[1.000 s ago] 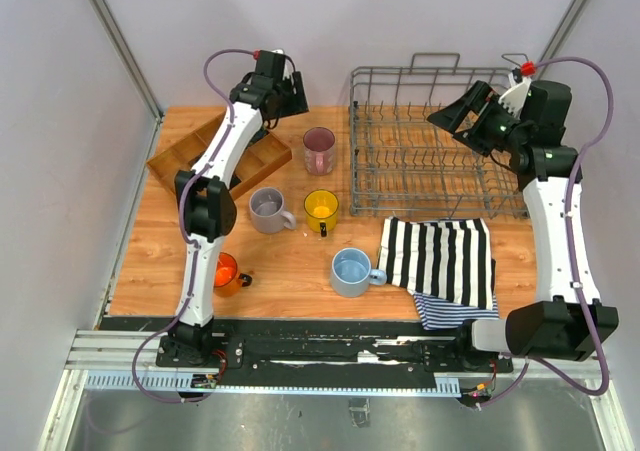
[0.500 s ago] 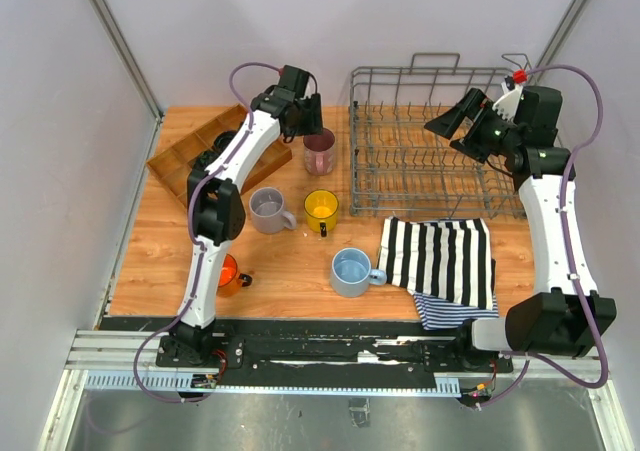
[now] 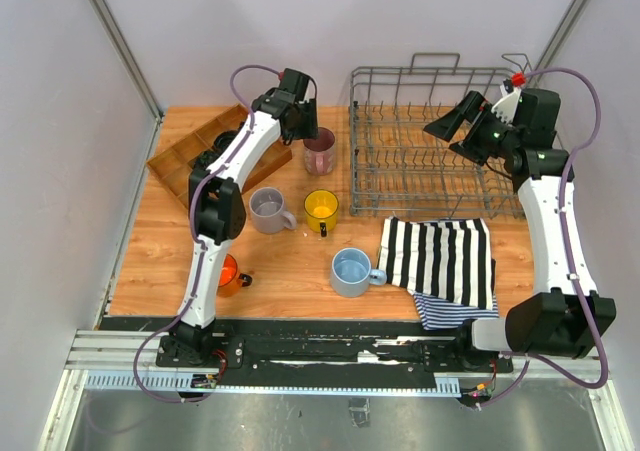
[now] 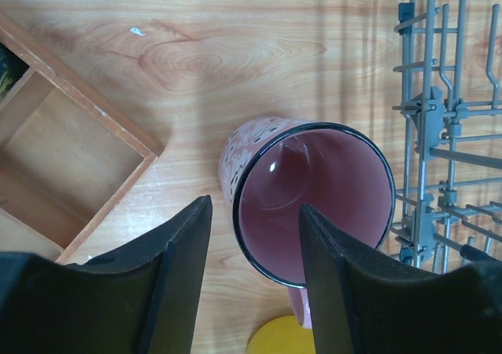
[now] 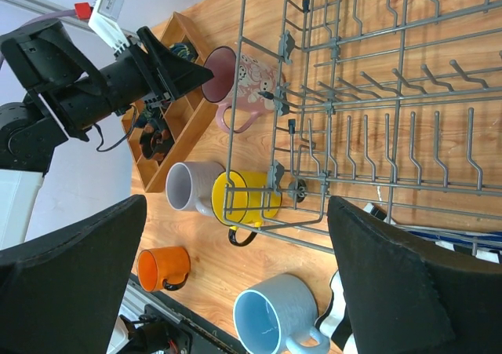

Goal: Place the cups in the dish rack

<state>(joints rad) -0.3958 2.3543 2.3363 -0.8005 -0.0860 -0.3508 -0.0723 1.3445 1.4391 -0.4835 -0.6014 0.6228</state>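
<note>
Wooden tabletop (image 3: 300,261), left tool (image 4: 252,213) spread but narrower than before astride pink cup (image 4: 337,181) rim; right tool (image 5: 237,205) wide apart.

Bright, even light, apparently from overhead, falls on the light wooden tabletop (image 3: 290,256); shadows are soft, and a small glint marks the pink mug (image 4: 314,189).

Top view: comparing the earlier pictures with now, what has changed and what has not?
The left gripper swung right from above the wooden tray to the pink mug, one finger now inside its rim, not yet clamped. The right gripper shifted only slightly above the rack, open. The mugs, rack and striped cloth stayed put.
</note>
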